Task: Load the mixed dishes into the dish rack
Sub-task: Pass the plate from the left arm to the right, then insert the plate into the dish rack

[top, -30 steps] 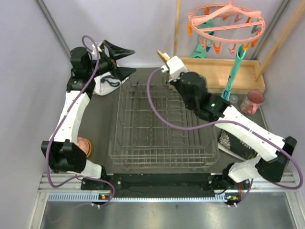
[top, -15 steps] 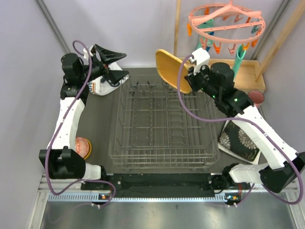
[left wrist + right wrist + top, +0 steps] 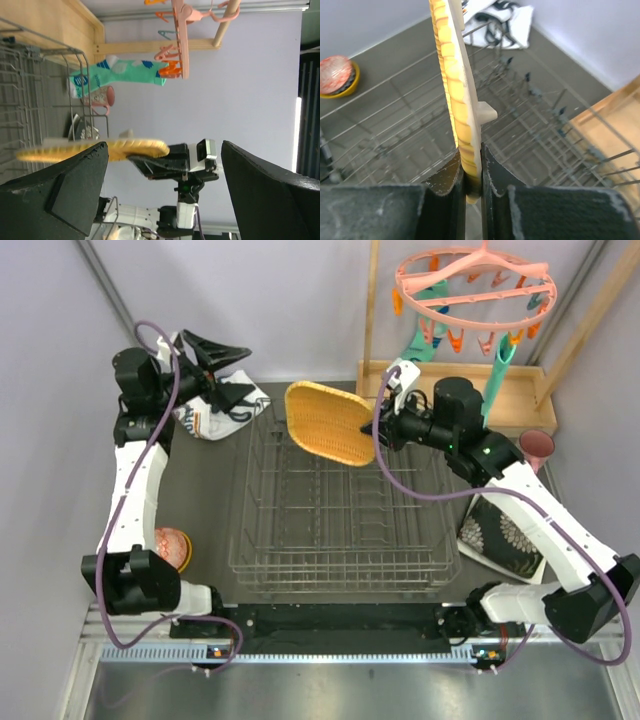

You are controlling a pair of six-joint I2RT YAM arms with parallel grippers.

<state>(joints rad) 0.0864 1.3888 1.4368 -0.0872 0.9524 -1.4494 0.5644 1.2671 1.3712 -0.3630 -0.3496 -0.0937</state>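
Right gripper (image 3: 472, 172) is clamped tight on the edge of the yellow plate (image 3: 328, 422). It's just swung the plate leftward and flatter, so now it hangs tilted over the far end of the dish rack (image 3: 245, 540), upper middle of the overhead view. My guess is slotting it between the prongs comes next. Left gripper (image 3: 232, 368) hangs wide open and empty above the white cloth (image 3: 215, 420), upper left. Floral plate (image 3: 505, 535) and orange bowl (image 3: 172, 548) sit outside the rack.
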